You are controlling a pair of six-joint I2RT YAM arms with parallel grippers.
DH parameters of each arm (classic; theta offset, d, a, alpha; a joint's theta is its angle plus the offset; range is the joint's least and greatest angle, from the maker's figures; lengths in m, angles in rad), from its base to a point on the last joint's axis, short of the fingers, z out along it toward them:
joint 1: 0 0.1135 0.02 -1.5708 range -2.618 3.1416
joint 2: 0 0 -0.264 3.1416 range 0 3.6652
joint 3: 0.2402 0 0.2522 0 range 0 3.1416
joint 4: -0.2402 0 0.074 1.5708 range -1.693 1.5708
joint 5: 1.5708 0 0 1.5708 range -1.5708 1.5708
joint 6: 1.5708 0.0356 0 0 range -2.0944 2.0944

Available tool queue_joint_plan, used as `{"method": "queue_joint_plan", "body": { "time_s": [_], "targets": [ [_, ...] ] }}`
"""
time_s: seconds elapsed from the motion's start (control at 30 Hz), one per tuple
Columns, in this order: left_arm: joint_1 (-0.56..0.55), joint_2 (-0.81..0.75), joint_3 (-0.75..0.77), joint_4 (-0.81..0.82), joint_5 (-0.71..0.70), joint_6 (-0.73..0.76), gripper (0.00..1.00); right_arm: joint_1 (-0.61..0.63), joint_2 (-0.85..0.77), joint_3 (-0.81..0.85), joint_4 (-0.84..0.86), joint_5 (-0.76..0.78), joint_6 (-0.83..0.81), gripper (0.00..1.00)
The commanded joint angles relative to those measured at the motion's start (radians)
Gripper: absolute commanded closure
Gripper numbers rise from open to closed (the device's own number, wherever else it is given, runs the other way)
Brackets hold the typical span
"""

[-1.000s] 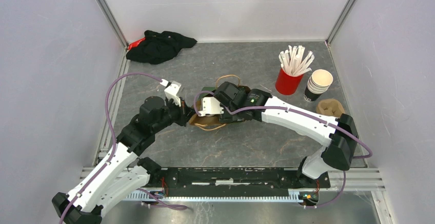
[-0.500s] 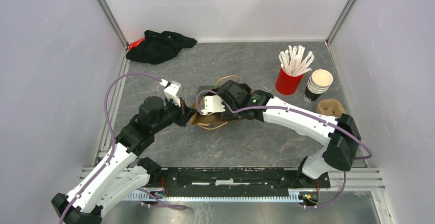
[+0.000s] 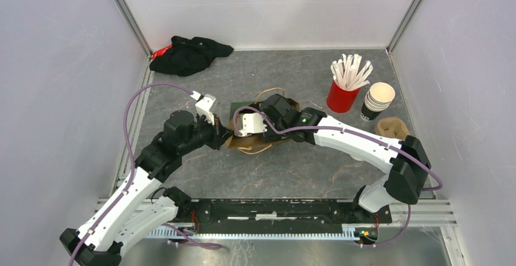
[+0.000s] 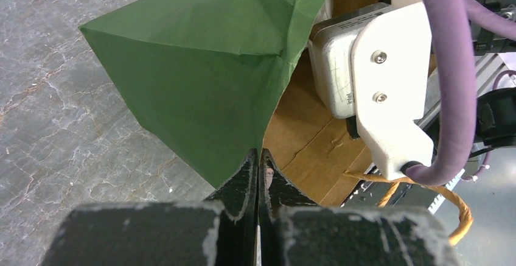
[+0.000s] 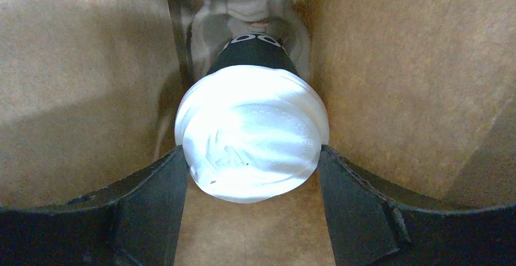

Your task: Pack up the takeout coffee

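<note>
Right gripper [image 5: 251, 159] clamped the lidded cup [image 5: 252, 132] inside the bag [image 4: 201, 65].
Left gripper [image 4: 258, 165] was pinched fully closed on the bag's edge (green outside, brown inside); the lidded cup sat between the brown walls.

A white-lidded dark cup [image 5: 252, 133] sits inside the paper bag [image 5: 389, 65].

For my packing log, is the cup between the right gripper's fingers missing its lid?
No, a white lid caps the dark cup in the right gripper.
</note>
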Motion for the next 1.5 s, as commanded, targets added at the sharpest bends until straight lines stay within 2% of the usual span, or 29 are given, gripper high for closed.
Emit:
{"method": "queue_joint_plan", "body": {
  "time_s": [0.0,0.27,0.47,0.8,1.03,1.17,1.47],
  "targets": [
    [0.003,-0.002,0.058,-0.02,0.046,0.028,0.98,-0.005,-0.031,0.039,0.013,-0.034,0.002,0.61],
    [0.003,0.002,0.1,-0.073,0.098,0.003,0.98,-0.002,-0.048,0.035,0.002,-0.072,0.02,0.61],
    [0.003,-0.007,0.127,-0.128,0.142,-0.029,0.98,0.025,-0.038,0.11,-0.105,-0.112,0.07,0.62],
    [0.003,-0.019,0.163,-0.218,0.221,-0.087,0.98,0.054,-0.045,0.118,-0.235,-0.2,0.155,0.62],
    [0.003,-0.033,0.154,-0.251,0.212,-0.09,0.98,0.055,-0.053,0.083,-0.285,-0.149,0.169,0.62],
    [0.003,-0.052,0.119,-0.222,0.207,-0.114,0.98,0.055,-0.058,0.055,-0.252,-0.127,0.163,0.62],
    [0.003,-0.01,0.14,-0.227,0.244,-0.107,0.98,0.059,0.018,0.077,-0.277,-0.11,0.15,0.62]
  ]
}}
